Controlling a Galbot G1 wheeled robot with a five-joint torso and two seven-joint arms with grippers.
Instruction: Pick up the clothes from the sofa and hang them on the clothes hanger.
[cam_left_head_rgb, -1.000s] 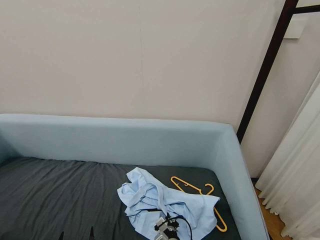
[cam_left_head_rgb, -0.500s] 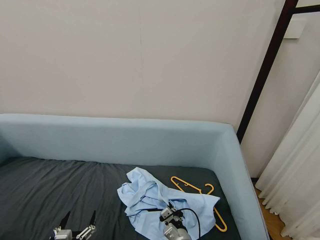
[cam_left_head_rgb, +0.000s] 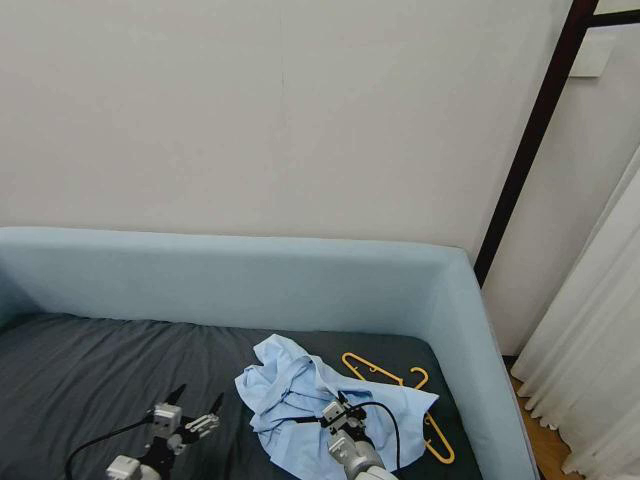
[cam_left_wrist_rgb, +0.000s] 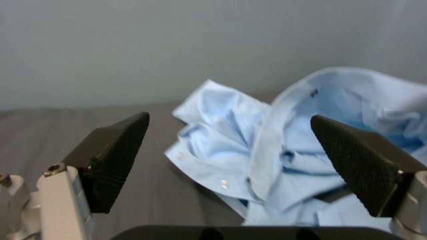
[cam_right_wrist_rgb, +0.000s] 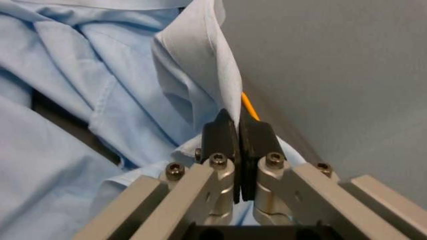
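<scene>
Because the shirt (cam_left_head_rgb: 290, 390) looks light and limp, a bunched fold should hold best: right gripper (cam_right_wrist_rgb: 238, 125) clamps one, left gripper (cam_left_head_rgb: 198, 398) hovers spread.

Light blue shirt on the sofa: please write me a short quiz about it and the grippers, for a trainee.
1. True or false: the right gripper has its fingers spread wide above the light blue shirt.
2. Where is the orange hanger? A) on the sofa, partly under the shirt; B) hung on a rail; C) in the left gripper.
3. Fill in: the left gripper is ____, holding nothing.

Key: 1 false (its fingers are closed at a fold of the shirt); 2 A; 3 open.
</scene>
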